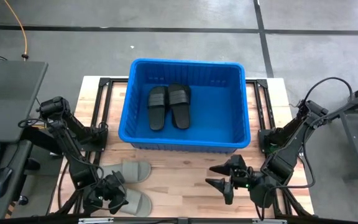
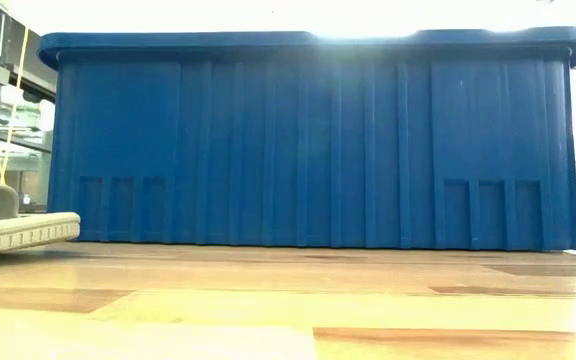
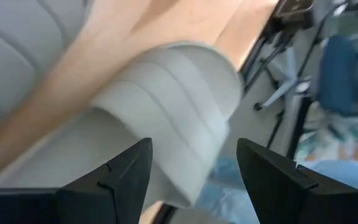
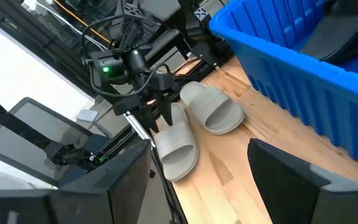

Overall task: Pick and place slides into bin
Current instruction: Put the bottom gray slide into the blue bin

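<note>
Over on the left, the left gripper [image 1: 107, 194] is down at the near edge of the wooden table [image 1: 185, 177], right over the nearer of the two light grey slides [image 1: 131, 202]. From the left wrist view its two dark fingers [image 3: 120, 177] stand partly apart with the slide's wide grey strap [image 3: 173, 118] just ahead of them; I cannot tell whether they are touching it, and nothing looks gripped. The right wrist view shows the same thing from across the table: that gripper [image 4: 157, 115] poised over the nearer grey slide [image 4: 176, 146], with the other grey slide [image 4: 213, 109] lying just beside it, toward the bin. From above, this second grey slide [image 1: 129, 171] sits flat on the wood between the first one and the front wall of the bin. In the middle stands the big blue bin [image 1: 238, 134], toward the far side of the table, and two black slides [image 1: 169, 106] lie side by side on its floor, left of centre. At table height the ribbed blue wall [image 2: 308, 140] fills nearly the whole view, with a grey slide's sole [image 2: 18, 232] at the left edge. On the right, the right gripper [image 1: 219, 175] hovers over bare wood in front of the bin, fingers spread wide, holding nothing.
</note>
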Controlling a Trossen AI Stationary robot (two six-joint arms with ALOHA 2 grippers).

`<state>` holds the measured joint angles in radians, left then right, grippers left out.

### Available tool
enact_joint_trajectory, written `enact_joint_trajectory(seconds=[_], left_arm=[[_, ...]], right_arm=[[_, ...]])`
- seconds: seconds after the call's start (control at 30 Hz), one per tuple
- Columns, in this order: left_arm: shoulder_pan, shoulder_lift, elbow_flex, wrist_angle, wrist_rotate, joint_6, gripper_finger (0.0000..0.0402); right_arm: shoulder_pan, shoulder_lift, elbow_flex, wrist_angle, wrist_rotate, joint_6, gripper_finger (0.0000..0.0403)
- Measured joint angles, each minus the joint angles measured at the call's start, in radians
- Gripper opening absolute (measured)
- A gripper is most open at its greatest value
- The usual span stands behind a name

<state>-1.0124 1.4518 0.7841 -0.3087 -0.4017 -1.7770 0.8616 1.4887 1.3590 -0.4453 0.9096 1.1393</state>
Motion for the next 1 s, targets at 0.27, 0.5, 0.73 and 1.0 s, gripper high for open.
enact_joint_trajectory(seconds=[0.27,0.5,0.73,1.0], left_arm=[[-0.003,0.000,0.000,-0.097,0.218,-0.007,0.0227],[-0.001,0.000,0.000,-0.057,0.081,-0.011,0.0227],[-0.002,0.066,0.000,-0.024,0.093,-0.058,0.0227],[-0.001,0.117,0.000,0.124,-0.006,-0.060,0.0227]], right_arm=[[0.000,0.000,0.000,0.003,0.000,-0.016,0.0257],[-0.004,0.000,0.000,0.002,0.003,-0.022,0.0257],[-0.004,0.000,0.000,0.002,0.007,-0.046,0.0257],[-0.004,0.000,0.000,-0.001,0.005,-0.048,0.0257]])
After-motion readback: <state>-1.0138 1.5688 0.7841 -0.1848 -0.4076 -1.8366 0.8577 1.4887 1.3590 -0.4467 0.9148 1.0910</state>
